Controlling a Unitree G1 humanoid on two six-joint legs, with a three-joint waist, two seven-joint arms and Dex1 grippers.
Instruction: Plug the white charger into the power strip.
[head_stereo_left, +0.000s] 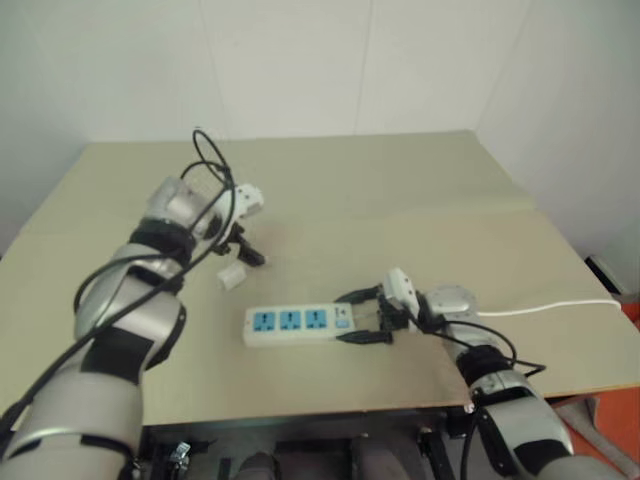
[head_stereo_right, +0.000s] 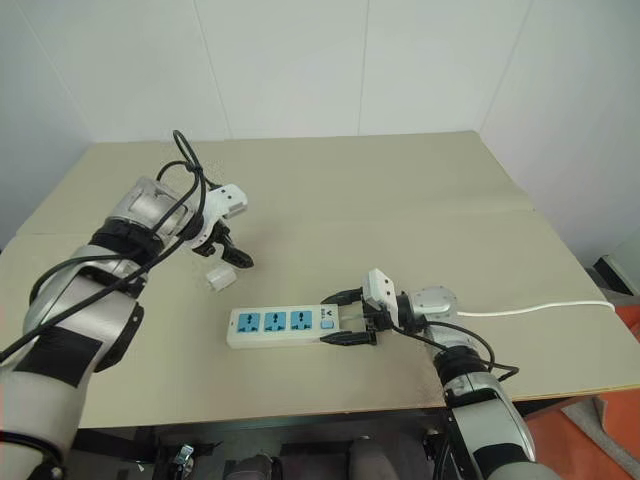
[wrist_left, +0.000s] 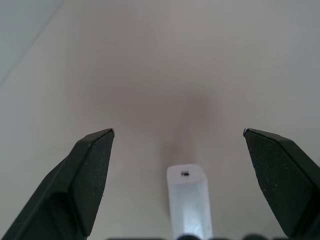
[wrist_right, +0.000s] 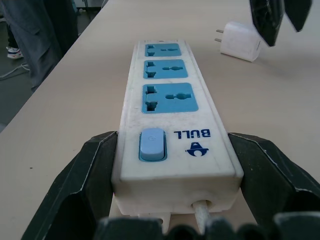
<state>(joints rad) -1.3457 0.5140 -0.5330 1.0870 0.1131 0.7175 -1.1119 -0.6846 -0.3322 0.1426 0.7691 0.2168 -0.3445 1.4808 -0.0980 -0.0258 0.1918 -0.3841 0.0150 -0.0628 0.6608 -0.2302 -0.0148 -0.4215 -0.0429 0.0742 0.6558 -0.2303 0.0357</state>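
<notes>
The white charger (head_stereo_left: 232, 276) lies on the tan table, prongs out to one side, just beyond the left end of the power strip (head_stereo_left: 295, 322). My left gripper (head_stereo_left: 240, 257) hangs open right over the charger (wrist_left: 189, 200), which sits low between its two black fingers (wrist_left: 95, 170) without touching either. The power strip (wrist_right: 167, 95) lies flat with three blue sockets facing up. My right gripper (wrist_right: 172, 137) is shut on its switch end, one finger pressed against each long side.
The strip's thin white cord (head_stereo_left: 550, 308) runs off to the right edge of the table (head_stereo_left: 400, 190). The table's front edge is close below the strip. A person's legs (wrist_right: 35, 30) stand beside the table. Bare tabletop lies beyond the charger.
</notes>
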